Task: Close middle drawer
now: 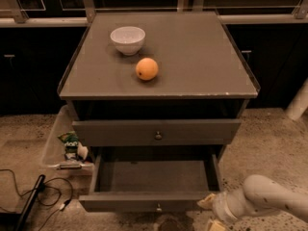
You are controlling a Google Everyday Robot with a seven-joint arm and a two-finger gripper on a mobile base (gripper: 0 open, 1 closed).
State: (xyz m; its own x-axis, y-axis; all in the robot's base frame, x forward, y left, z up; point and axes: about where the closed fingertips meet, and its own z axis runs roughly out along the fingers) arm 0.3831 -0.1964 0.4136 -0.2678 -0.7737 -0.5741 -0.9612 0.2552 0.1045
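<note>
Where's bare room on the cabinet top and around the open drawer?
Cabinet top: right half and front strip bare; bowl sits back left, orange nearer the front. Middle drawer: bare inside. Hand sits at its front right corner.

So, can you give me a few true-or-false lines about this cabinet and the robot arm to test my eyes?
1. The middle drawer is pulled far out. True.
2. An orange lies inside that drawer. False: the drawer looks empty, and the orange sits on the cabinet top.
3. The white bowl stands on the cabinet top, behind the orange. True.
4. The gripper is up by the bowl. False: it is low down, beside the middle drawer's front right corner.
5. The upper drawer sticks out further than the middle drawer. False: it sticks out only a little.
</note>
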